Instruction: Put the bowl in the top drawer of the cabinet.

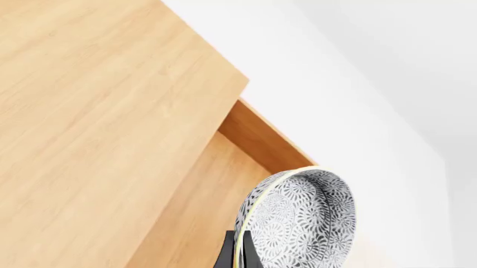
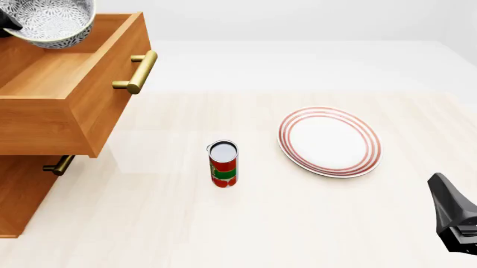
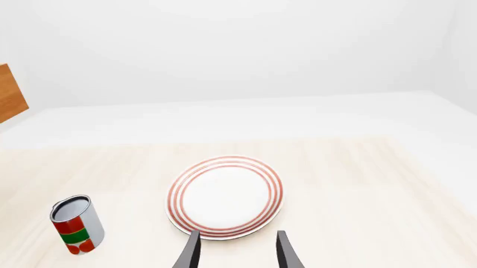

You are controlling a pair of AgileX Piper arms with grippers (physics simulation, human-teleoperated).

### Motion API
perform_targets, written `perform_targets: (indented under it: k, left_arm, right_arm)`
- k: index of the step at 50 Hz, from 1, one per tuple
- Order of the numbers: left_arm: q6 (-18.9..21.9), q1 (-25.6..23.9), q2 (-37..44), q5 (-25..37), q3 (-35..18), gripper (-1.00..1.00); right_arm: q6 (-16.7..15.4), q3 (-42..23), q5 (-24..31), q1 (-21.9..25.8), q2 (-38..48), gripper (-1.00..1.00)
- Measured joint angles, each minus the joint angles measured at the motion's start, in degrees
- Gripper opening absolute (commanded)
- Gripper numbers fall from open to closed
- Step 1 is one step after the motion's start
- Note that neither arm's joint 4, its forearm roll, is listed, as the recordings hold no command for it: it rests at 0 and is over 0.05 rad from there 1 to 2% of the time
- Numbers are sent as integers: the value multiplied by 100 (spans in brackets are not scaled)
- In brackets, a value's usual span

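The right arm's dark housing occupies the lower right corner of the front view, closest to the camera. In the right wrist view, the right gripper (image 3: 237, 248) shows two dark fingers spread apart with a clear gap between them and nothing held. The fingers point toward the plate (image 3: 225, 196), a flat white dish with red rings lying on the pale table (image 3: 372, 184).

In the front view, the plate (image 2: 329, 140) sits right of centre. A can (image 2: 223, 163) with a red and green label stands upright near the middle of the frame, apart from the plate on its left side. In the right wrist view, the can (image 3: 77, 224) appears at lower left.

The cabinet (image 2: 22, 195) fills the left edge of the front view. The top drawer (image 2: 82, 106) is pulled out, with its brass bar handle (image 2: 138, 71) on the front panel. The lower drawer handle (image 2: 58, 165) is visible beneath it, partly hidden by the overhanging top drawer.

The bowl (image 2: 52, 22) is at the upper left of the front view, tilted, above the open top drawer's interior and not resting on the drawer floor. In the left wrist view, the bowl (image 1: 302, 220) appears at lower centre, standing on edge. The left gripper (image 1: 240, 252) is pressed onto the bowl's rim, one dark finger (image 1: 225, 251) outside the wall and one inside. The wooden drawer interior (image 1: 201, 206) lies behind the bowl.
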Motion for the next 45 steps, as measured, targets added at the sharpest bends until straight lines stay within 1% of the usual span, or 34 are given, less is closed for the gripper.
perform_targets:
  k: [21, 45]
  left_arm:
    - [133, 70, 237, 2, -79, -100]
    - [204, 81, 325, -60, 13, -100]
  right_arm:
    - [0, 0, 0, 0, 0, 100]
    - [0, 0, 0, 0, 0, 100]
